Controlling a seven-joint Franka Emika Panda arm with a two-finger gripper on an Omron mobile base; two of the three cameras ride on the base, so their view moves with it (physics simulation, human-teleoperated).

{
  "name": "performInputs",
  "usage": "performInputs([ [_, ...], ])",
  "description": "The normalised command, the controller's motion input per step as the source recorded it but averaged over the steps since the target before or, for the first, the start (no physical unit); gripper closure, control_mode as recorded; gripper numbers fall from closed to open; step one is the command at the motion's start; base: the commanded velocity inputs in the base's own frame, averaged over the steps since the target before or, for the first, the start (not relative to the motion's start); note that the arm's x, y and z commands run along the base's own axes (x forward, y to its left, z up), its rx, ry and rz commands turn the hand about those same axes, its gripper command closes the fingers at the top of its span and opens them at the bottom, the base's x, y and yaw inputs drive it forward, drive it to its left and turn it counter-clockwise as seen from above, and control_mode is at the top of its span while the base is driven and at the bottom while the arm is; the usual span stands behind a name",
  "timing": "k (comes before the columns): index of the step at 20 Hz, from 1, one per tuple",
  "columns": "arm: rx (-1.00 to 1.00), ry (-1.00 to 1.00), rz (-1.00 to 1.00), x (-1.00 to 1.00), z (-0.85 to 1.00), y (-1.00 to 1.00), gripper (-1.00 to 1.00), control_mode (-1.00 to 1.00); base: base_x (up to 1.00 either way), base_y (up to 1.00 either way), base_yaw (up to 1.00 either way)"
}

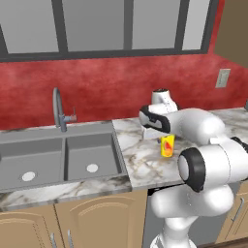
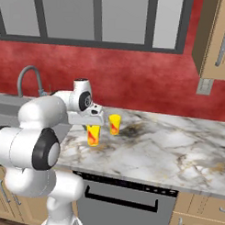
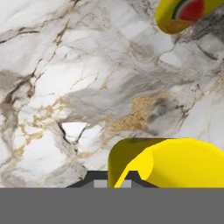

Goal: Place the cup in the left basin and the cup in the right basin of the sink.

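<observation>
1. Marble bench [image 1: 140, 160] carries a dull grey double sink [image 1: 58, 157], well left of the arm.
2. Near cup [image 2: 93, 135], yellow, smooth and upright, sits pinched at its rim in the shut jaws [image 2: 92, 125].
3. Second cup [image 2: 115, 124] stands just beyond, on the side away from the sink.

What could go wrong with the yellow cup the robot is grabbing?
The gripper is shut on the near cup, pinching it at its rim, so the cup might tip or slip on the way to the sink. The far cup stands close by on the counter, so a swing could knock it over. The tap may also get in the way.
</observation>
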Motion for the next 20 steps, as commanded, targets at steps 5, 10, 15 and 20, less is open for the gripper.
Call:
performInputs([
  [5,0.0,0.0,0.0,-0.17,0.22,0.42,1.0,-1.0,0.0,0.0,0.0],
  [10,0.0,-0.03,0.02,-0.1,0.15,0.41,1.0,-1.0,0.0,0.0,0.0],
  [15,0.01,-0.07,0.07,-0.09,0.13,0.37,1.0,-1.0,0.0,0.0,0.0],
  [20,0.05,-0.06,0.09,-0.06,0.11,0.3,1.0,-1.0,0.0,0.0,0.0],
])
